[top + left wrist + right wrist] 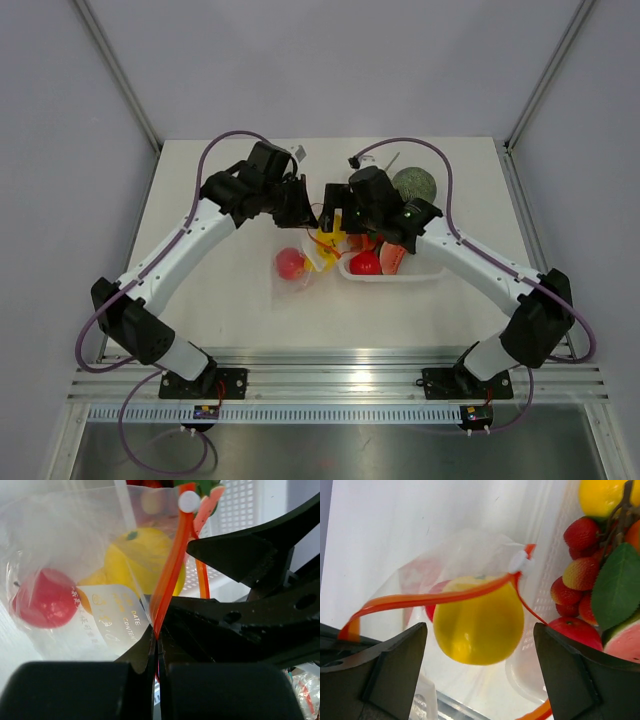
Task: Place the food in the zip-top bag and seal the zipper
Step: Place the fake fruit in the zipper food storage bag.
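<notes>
Loading is in hand: the left gripper pinches the zipper, holding up the mouth of the bag, which lies mid-table just left of the tray with an apple inside. The right gripper hangs spread wide over a lemon at the mouth. Next it likely must fetch more food from the tray before sealing.

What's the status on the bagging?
Left hand shut on thin red-orange zipper strip; right hand open. Yellow toy lemon, red apple inside clear plastic bag, mouth unsealed. Nothing blocking.
</notes>
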